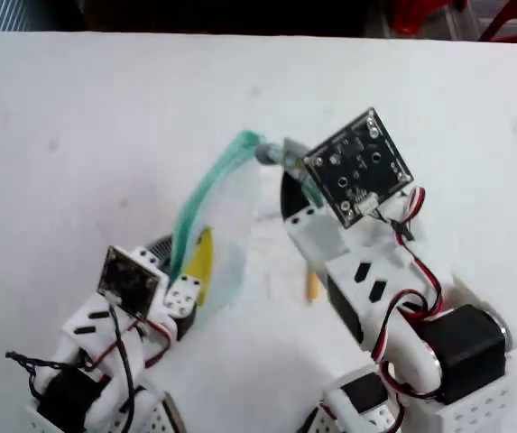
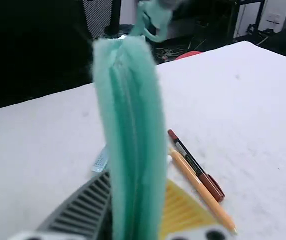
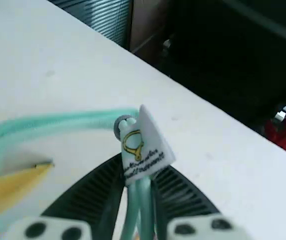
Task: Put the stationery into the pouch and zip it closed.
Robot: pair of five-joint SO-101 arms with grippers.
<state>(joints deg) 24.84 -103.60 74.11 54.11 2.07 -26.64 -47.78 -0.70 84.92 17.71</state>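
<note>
The pouch (image 1: pixel 222 225) is translucent with a teal zipper edge (image 2: pixel 133 150) and is held up between both arms. My left gripper (image 2: pixel 133 222) is shut on the near end of that edge, with a grey finger (image 2: pixel 83 205) on one side and a yellow finger (image 2: pixel 182 210) on the other. My right gripper (image 3: pixel 140 200) is shut on the teal pull cord (image 3: pixel 143 195), just below its white tag (image 3: pixel 145 150) and the grey slider (image 3: pixel 123 125). A dark red pen (image 2: pixel 195 165) and an orange pen (image 2: pixel 202 192) lie on the table beside the pouch.
The orange pen's tip (image 1: pixel 313 287) pokes out from under the right arm (image 1: pixel 375 280). A small pale object (image 2: pixel 100 162) lies on the table next to the pouch. The white table (image 1: pixel 105 117) stretches wide at the back and left.
</note>
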